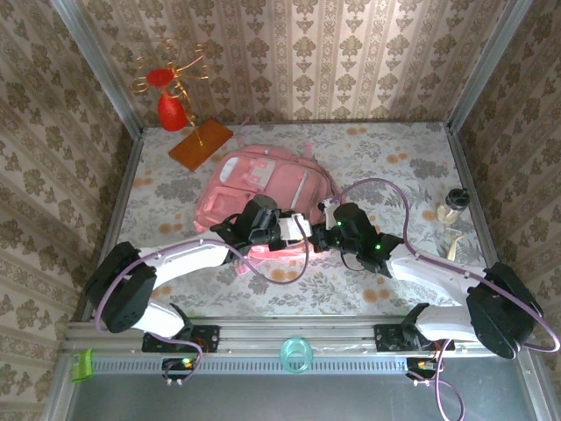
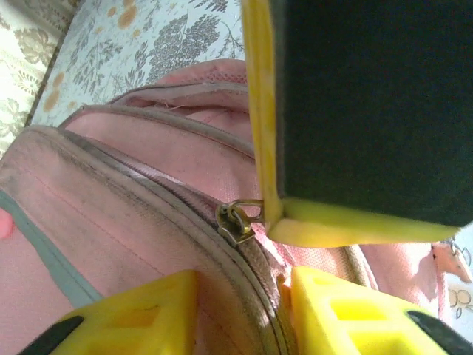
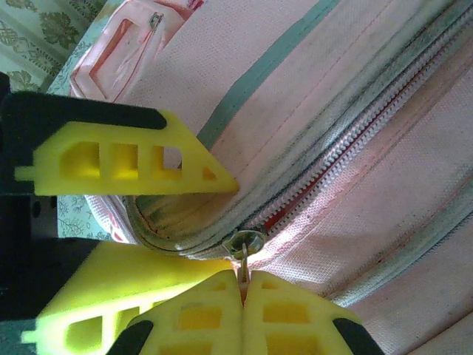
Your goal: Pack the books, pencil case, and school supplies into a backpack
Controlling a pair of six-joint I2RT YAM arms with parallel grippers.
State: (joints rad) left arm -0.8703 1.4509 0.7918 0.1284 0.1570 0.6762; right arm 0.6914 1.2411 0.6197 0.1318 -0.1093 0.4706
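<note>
Backpack (image 1: 254, 175) first, from above: there is one, pink, lying flat in the middle of the counter (image 1: 394, 158). My left tool (image 1: 296, 233) and right tool (image 1: 323, 224) meet tip to tip at its near edge, each arm reaching in from its own side. Well apart from it stand one orange-brown board (image 1: 200, 145) with a wire stand at the far left and one small bottle (image 1: 453, 206) at the right edge. From the left wrist, my two yellow fingers (image 2: 140, 318) stand apart with the zip seam running between them. The single zip slider (image 2: 235, 220) sits just ahead of the gap, and the right tool's finger reaches in to it from above. Whether my left fingers press the fabric or merely flank it, I cannot tell. From the right wrist, my right tool is closed tight on the one zip pull (image 3: 243, 260), with the slider directly ahead of its tips at the zip's end. The zip's long axis runs from there up and to the right across the backpack, teeth parted along it. I judge the coming move turns on that line. The right arm, already holding the pull, must draw it along the zip, not across it, while the left tool beside the slider braces the fabric. Count: one backpack, one slider, one pull, two tools.
</note>
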